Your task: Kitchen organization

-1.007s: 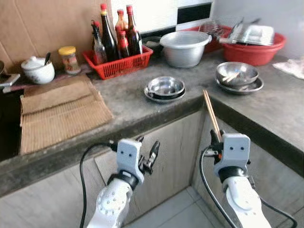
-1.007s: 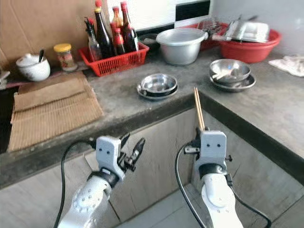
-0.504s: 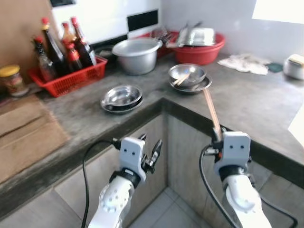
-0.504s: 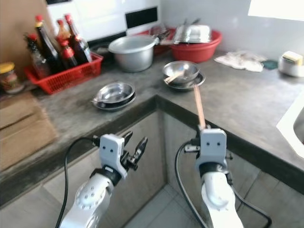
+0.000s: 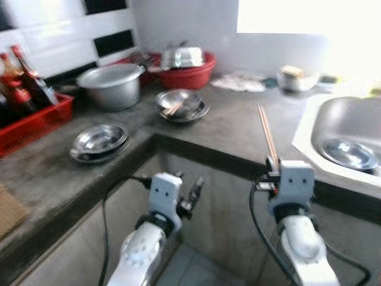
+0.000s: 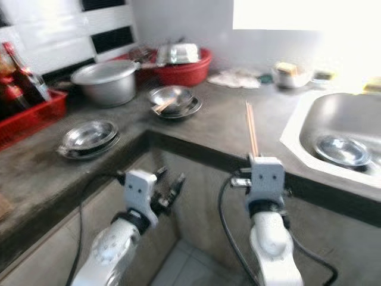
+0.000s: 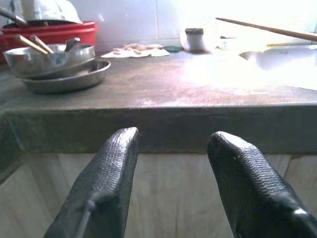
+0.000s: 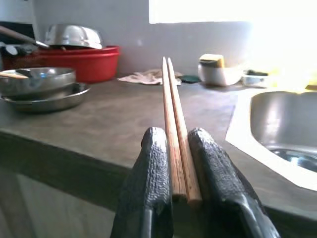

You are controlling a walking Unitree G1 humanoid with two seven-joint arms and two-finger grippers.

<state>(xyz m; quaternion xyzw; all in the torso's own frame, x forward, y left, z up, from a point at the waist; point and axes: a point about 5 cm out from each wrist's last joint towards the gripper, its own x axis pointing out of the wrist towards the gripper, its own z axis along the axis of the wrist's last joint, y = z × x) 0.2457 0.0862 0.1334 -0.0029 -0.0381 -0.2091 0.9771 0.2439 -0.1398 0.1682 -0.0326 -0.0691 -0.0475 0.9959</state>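
The right gripper (image 8: 178, 148) is held up in front of the grey stone tabletop (image 5: 238, 128), a little above the level of its front edge, and its jaws are clamped tight on the lower end of a pair of wooden chopsticks (image 5: 266, 132). The chopsticks lie side by side, touching, and rise from the gripper over the tabletop edge, pointing towards the back wall. The left gripper (image 7: 173, 144) hangs at about the same height, in front of the cabinet face under the corner of the tabletop, with its jaws spread wide and nothing between them.

To the right of the chopsticks a steel sink (image 5: 348, 128) is set into the tabletop, with a steel dish (image 5: 349, 154) lying in its basin. Near the inner corner of the tabletop stands a steel bowl on a steel plate (image 5: 181, 106), with another pair of chopsticks resting in the bowl. Further left, near the front edge, lies a second stack of shallow steel dishes (image 5: 98, 142). Behind these are a large metal pot (image 5: 113, 85), a red basin (image 5: 181, 67) with metalware piled in it, and at the far left a red basket of dark bottles (image 5: 27, 98). A crumpled cloth (image 5: 238, 82) and a small white container (image 5: 293, 77) lie by the back wall near the sink
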